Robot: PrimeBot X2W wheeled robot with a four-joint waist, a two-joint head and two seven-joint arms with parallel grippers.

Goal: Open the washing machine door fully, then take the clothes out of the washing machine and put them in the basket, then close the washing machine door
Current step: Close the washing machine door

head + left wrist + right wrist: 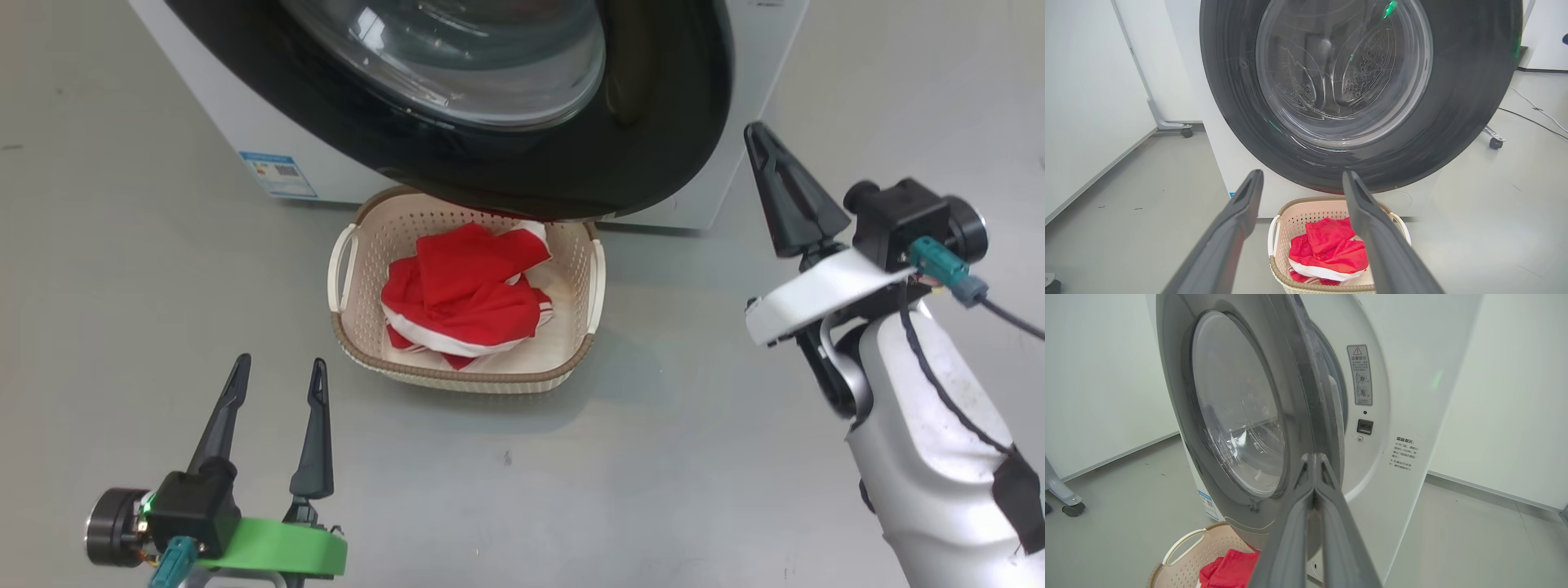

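The washing machine (pixel 245 122) stands at the top of the head view. Its door (pixel 653 147), a black ring round a glass bowl, stands ajar and hangs over the basket's far edge. In the right wrist view the door (pixel 1229 408) is seen nearly edge-on, with a gap to the machine front (pixel 1412 375). The cream basket (pixel 457 377) on the floor holds red clothes with white trim (pixel 465 294). My right gripper (pixel 755 131) is shut and empty, its tip right beside the door's free edge (pixel 1312 455). My left gripper (pixel 279 363) hangs open and empty in front of the basket (pixel 1290 216).
A blue label (pixel 277 174) sits low on the machine front. Wheeled stand feet (pixel 1186 132) (pixel 1494 143) rest either side of the machine, and a cable (pixel 1535 110) runs over the grey floor at the right. White wall panels stand behind.
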